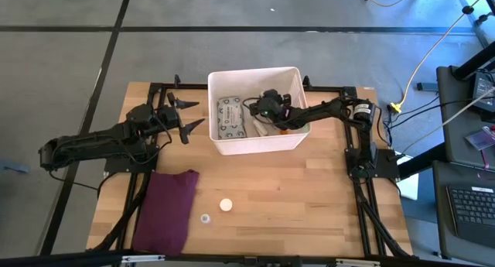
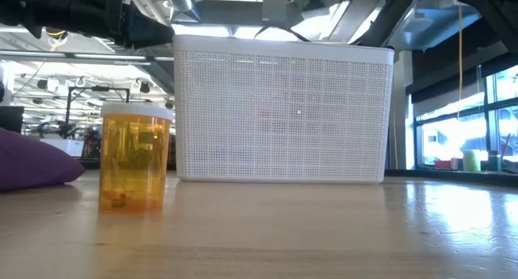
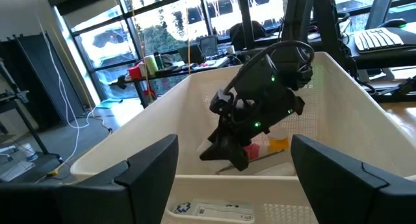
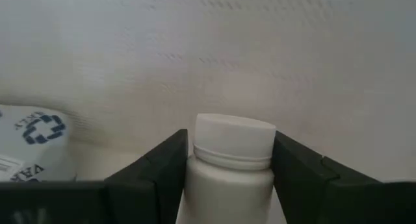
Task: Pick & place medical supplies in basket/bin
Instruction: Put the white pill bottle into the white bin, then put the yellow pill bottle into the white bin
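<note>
The white bin (image 1: 288, 80) stands at the table's far middle and fills the middle of the low view (image 2: 283, 109). A grey-green printed packet (image 1: 230, 118) lies flat on its floor, also seen in the right wrist view (image 4: 32, 143). My right gripper (image 1: 263, 121) reaches down inside the bin and is shut on a white bottle (image 4: 231, 169). My left gripper (image 1: 188, 117) hovers open just left of the bin, its fingers (image 3: 146, 169) spread before the bin's wall (image 3: 130, 146). An orange pill bottle with a white cap (image 2: 135, 156) stands upright on the table (image 1: 226, 205). My right gripper pinches the white bottle between its two fingers (image 4: 156, 169), one on each side of the body just below the cap (image 4: 234, 138). It comes down slanting from the table's right into the bin. Whether the bottle's base rests on the bin floor cannot be seen.
A flat maroon cloth (image 1: 166, 205) lies at the near left. A small round clear item (image 1: 206, 218) sits beside the capped bottle. Something orange (image 1: 283, 129) lies in the bin near my right gripper. Bare wood (image 1: 309, 197) spreads across the near right.
</note>
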